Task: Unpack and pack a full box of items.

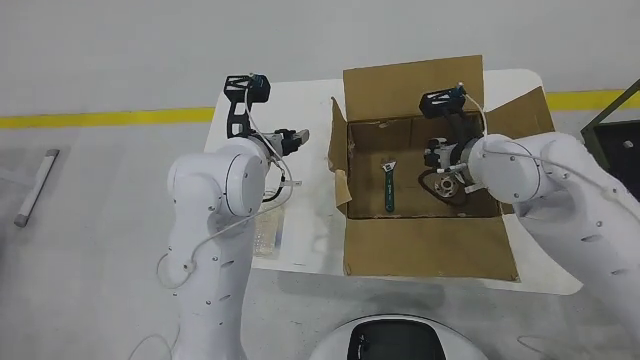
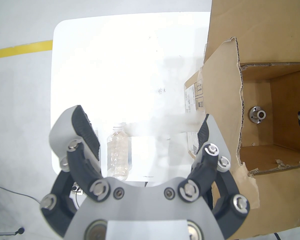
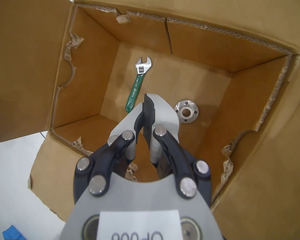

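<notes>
One white tabletop (image 1: 300,100) carries one open cardboard box (image 1: 420,248), which serves as the landmark here. All four of its flaps are folded outward.

Farthest left of the box, one clear plastic bottle (image 2: 118,154) lies on its side on the tabletop, well apart from the box wall.

Also left of the box, and nearer to it than the bottle, the left end effector (image 2: 142,116) hangs above the bare tabletop. Its two fingers (image 2: 86,128) are spread wide and nothing is between them.

Two items lie inside the box, both on its floor. In the left half is one adjustable wrench (image 3: 137,86) with a green handle. It lies flat, with its metal head toward the box's far wall and its handle toward the near wall. In the right half of the box is one round metal flange (image 3: 186,111) with a centre bore and small bolt holes around it. It rests flat, clear of the wrench and not touching the box walls.

The right end effector (image 3: 145,106) sits over the right half of the box, within its opening and above the floor. Its two black pads (image 3: 148,116) are pressed together and it grips nothing. It touches neither the wrench nor the flange.
</notes>
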### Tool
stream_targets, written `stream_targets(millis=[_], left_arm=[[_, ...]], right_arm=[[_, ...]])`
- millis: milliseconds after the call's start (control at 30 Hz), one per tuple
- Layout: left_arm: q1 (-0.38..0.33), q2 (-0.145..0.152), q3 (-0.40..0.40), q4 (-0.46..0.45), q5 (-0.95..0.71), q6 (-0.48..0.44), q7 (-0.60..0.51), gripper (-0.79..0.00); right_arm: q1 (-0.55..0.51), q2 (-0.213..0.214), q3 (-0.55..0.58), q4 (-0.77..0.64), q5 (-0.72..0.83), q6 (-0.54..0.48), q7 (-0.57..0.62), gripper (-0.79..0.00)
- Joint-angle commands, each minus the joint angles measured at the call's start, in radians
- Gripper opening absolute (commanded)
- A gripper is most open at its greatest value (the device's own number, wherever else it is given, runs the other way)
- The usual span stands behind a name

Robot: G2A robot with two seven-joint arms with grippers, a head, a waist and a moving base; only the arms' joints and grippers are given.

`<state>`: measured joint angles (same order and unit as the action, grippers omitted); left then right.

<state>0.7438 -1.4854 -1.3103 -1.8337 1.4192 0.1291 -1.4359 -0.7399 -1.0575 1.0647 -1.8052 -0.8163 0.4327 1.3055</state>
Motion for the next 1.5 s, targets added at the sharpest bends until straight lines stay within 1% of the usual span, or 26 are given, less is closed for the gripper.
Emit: stream_targets(millis=[0, 500, 600, 667, 833, 933, 967, 1067, 1167, 1300, 1467], left_arm=[[0.0, 0.0, 0.0, 0.0, 0.0, 0.0, 0.0, 0.0], [0.0, 0.0, 0.0, 0.0, 0.0, 0.0, 0.0, 0.0], [0.0, 0.0, 0.0, 0.0, 0.0, 0.0, 0.0, 0.0], [0.0, 0.0, 0.0, 0.0, 0.0, 0.0, 0.0, 0.0], [0.0, 0.0, 0.0, 0.0, 0.0, 0.0, 0.0, 0.0], [0.0, 0.0, 0.0, 0.0, 0.0, 0.0, 0.0, 0.0], [0.0, 0.0, 0.0, 0.0, 0.0, 0.0, 0.0, 0.0], [0.0, 0.0, 0.0, 0.0, 0.0, 0.0, 0.0, 0.0], [0.0, 0.0, 0.0, 0.0, 0.0, 0.0, 0.0, 0.0], [0.0, 0.0, 0.0, 0.0, 0.0, 0.0, 0.0, 0.0], [0.0, 0.0, 0.0, 0.0, 0.0, 0.0, 0.0, 0.0]], right_arm=[[0.041, -0.008, -0.031, 0.063, -0.001, 0.001, 0.023, -0.785], [0.047, -0.01, -0.036, 0.072, -0.005, 0.002, 0.025, -0.785], [0.029, -0.013, -0.047, 0.076, -0.007, -0.007, -0.014, -0.785], [0.037, -0.019, -0.072, 0.083, -0.021, 0.013, -0.005, -0.785], [0.09, -0.045, -0.176, 0.125, -0.083, 0.049, 0.032, -0.785], [0.121, -0.063, -0.231, 0.177, -0.123, 0.056, 0.026, -0.785], [0.127, -0.069, -0.241, 0.197, -0.11, 0.056, 0.026, -0.785], [0.139, -0.084, -0.249, 0.249, -0.056, 0.062, 0.019, -0.785], [0.141, -0.09, -0.279, 0.255, -0.108, 0.03, 0.0, -0.785], [0.114, -0.094, -0.25, 0.272, -0.045, 0.027, -0.023, -0.785], [0.108, -0.094, -0.245, 0.274, -0.043, 0.019, -0.031, -0.785]])
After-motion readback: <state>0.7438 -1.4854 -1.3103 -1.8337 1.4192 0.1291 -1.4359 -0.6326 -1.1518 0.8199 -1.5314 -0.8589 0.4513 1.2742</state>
